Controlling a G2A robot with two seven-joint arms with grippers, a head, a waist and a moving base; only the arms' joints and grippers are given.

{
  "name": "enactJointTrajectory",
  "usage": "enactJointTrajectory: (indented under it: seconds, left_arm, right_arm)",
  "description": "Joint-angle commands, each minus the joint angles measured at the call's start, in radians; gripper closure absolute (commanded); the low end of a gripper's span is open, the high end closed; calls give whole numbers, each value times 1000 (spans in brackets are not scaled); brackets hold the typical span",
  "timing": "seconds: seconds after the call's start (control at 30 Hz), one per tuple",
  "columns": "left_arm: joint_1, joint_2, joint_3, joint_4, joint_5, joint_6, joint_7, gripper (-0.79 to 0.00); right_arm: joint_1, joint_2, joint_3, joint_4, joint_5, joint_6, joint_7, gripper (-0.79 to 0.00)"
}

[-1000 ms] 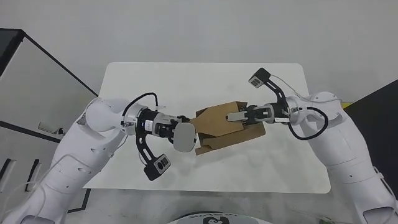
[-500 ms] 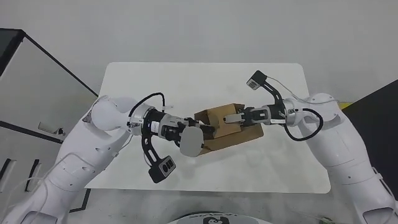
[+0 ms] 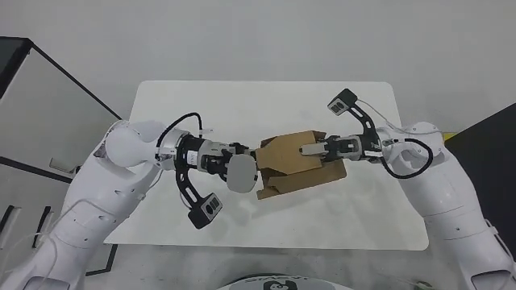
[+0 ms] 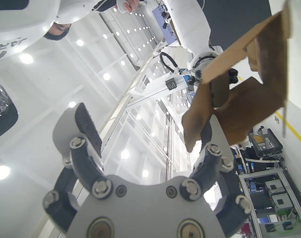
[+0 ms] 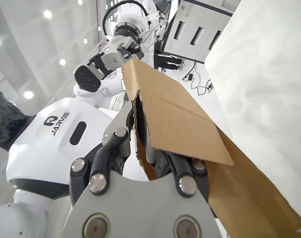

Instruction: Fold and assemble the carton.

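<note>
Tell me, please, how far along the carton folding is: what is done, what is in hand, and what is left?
Done: the carton is partly opened, and its panels stand apart in a skewed shell. In hand: the right gripper is shut on one panel edge, and the left gripper is open at the opposite end, by a loose flap. Left: flaps still stick out unfolded, so squaring and closing likely remain.

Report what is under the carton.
The white table lies below the carton, showing all round it. The patch directly beneath is covered, so whether the carton rests on it cannot be seen.
</note>
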Motion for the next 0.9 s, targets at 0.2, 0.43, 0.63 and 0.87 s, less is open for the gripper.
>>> enactJointTrajectory:
  seconds: [0.2, 0.43, 0.63, 0.87]
  left_arm:
    - [56, 18, -95, -29, 6, -16, -6, -348]
    - [75, 22, -132, -30, 13, -1, -26, 0]
    - [86, 25, -137, -53, 60, -43, -61, 0]
    - [105, 33, -184, -78, 103, -169, -139, 0]
  right_arm:
    - [11, -5, 18, 68, 147, -4, 64, 0]
    - [13, -7, 23, 77, 191, -3, 77, 0]
    - [2, -8, 23, 65, 199, 36, 33, 0]
    - [2, -9, 33, 79, 220, 79, 25, 0]
